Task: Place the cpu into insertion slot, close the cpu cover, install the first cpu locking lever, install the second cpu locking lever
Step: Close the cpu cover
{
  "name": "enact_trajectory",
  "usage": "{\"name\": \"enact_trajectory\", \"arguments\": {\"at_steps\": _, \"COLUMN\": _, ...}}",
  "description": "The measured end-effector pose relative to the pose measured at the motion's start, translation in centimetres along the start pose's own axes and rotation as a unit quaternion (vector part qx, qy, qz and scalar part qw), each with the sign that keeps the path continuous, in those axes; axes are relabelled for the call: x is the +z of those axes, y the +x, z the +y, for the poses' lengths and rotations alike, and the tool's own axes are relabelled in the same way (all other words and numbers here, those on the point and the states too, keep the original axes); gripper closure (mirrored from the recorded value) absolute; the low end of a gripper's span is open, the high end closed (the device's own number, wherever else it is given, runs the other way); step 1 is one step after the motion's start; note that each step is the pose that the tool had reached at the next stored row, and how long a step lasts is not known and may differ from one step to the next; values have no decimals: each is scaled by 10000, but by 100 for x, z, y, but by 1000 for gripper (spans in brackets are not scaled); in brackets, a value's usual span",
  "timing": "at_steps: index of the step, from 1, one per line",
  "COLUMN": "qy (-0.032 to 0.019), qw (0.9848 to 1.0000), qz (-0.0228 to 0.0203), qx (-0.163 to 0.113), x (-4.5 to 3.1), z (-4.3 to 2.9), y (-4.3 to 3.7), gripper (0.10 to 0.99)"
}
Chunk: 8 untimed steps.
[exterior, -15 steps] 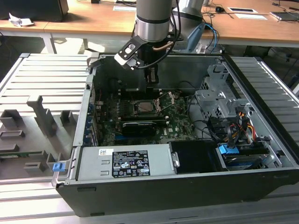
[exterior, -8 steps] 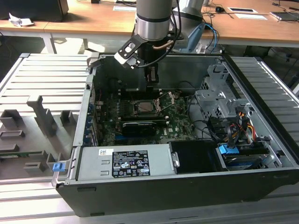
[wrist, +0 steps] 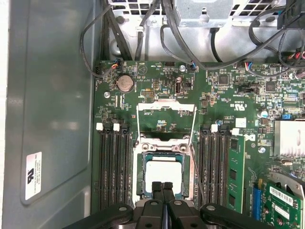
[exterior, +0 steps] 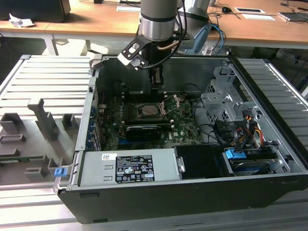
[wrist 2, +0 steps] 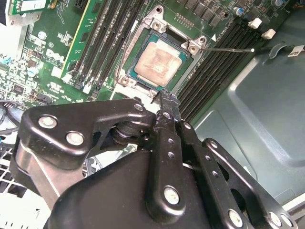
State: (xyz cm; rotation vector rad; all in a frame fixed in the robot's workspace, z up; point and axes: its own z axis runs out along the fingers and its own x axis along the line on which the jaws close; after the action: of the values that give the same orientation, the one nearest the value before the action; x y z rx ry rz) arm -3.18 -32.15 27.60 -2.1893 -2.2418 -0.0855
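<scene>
Inside the computer case (exterior: 144, 204), the arm (exterior: 158, 19) hangs vertical, tool (wrist: 162, 186) closed empty over the cpu (wrist: 163, 171).

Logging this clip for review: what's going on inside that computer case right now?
A robot arm reaches into the open computer case. Its claw is shut with nothing in it and hangs just over the processor socket. The cpu already lies in the socket. The cpu cover is flipped open beyond it. A thin wire locking lever sticks out sideways, not latched.
</scene>
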Motion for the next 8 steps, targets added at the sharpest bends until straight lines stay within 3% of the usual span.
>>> {"name": "enact_trajectory", "arguments": {"at_steps": 8, "qy": 0, "qw": 10000, "qz": 0, "qx": 0, "x": -32, "z": 3, "y": 1, "gripper": 980}}
